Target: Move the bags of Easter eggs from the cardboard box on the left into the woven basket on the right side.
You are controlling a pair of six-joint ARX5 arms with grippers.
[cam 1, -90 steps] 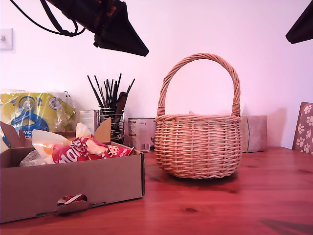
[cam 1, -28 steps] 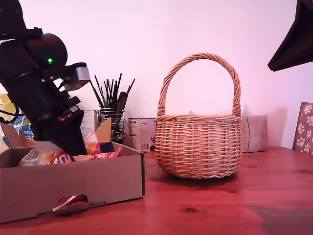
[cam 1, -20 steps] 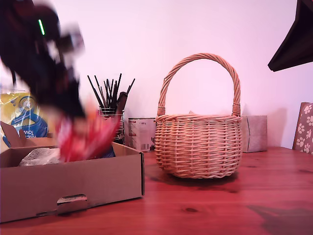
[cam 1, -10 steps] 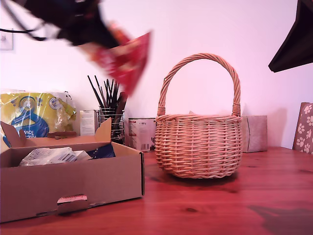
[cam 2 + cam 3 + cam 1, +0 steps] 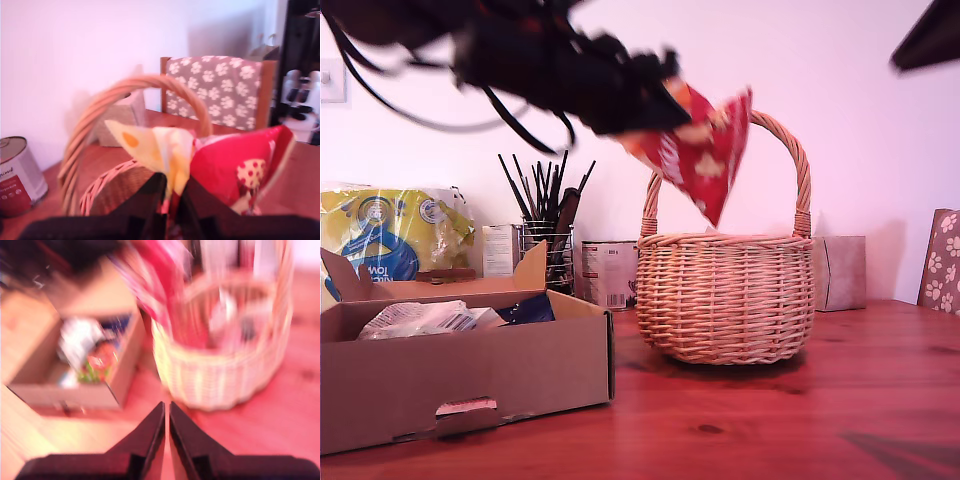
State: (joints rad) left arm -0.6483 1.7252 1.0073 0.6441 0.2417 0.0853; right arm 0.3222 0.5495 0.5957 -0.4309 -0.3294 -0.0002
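- Red bag of Easter eggs [image 5: 702, 150] hangs above the woven basket [image 5: 726, 297], just in front of its handle, long axis near upright, tip pointing down at the opening
- My first gripper [image 5: 170, 202] pinches its top edge
- My second gripper [image 5: 166, 427] has its fingers pressed together, holding nothing

White lettering on the red bag [image 5: 698, 152] and print on the tin [image 5: 608, 272] are too blurred to read.

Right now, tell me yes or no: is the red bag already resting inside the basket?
No: the red bag hangs in the air from my first gripper, above the basket rim.
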